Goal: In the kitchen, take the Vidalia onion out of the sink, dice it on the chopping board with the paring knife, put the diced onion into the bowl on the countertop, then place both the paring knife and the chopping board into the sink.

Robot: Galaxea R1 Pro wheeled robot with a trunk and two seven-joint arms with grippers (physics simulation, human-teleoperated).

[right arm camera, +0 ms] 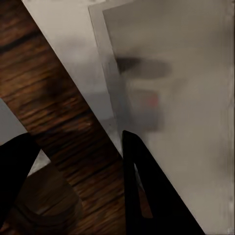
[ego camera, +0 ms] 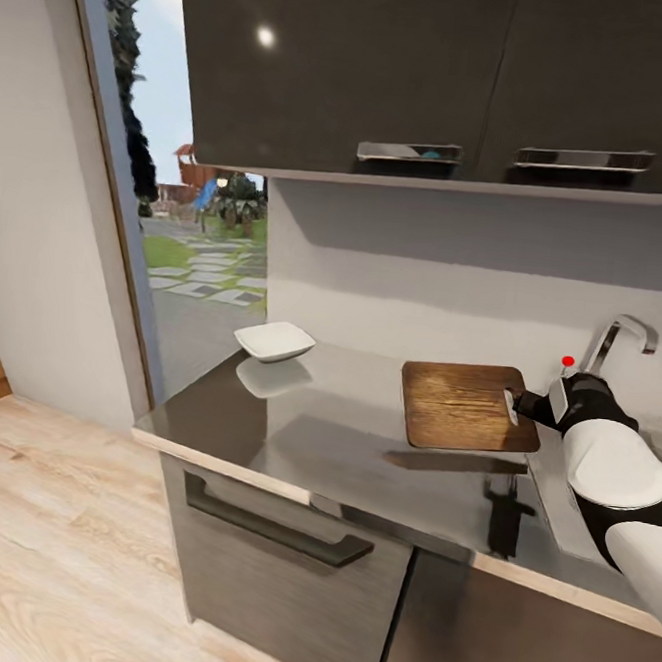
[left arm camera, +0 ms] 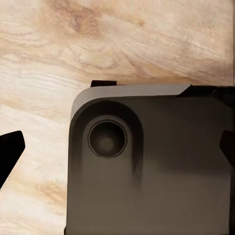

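Observation:
The dark brown chopping board hovers a little above the grey countertop, casting a shadow below its front edge. My right gripper is shut on the board's right edge. In the right wrist view the wood grain of the board runs between the dark fingers of my right gripper, over the grey steel of the sink. The white bowl sits at the counter's far left corner. The tap with its red knob rises behind my right arm. My left gripper hangs open over the floor. Onion and knife are out of view.
Dark wall cabinets hang over the counter. Below the front edge are grey drawer fronts with a dark handle. A glass door opens at the left, and pale wood floor lies beside the counter. The robot base shows below my left gripper.

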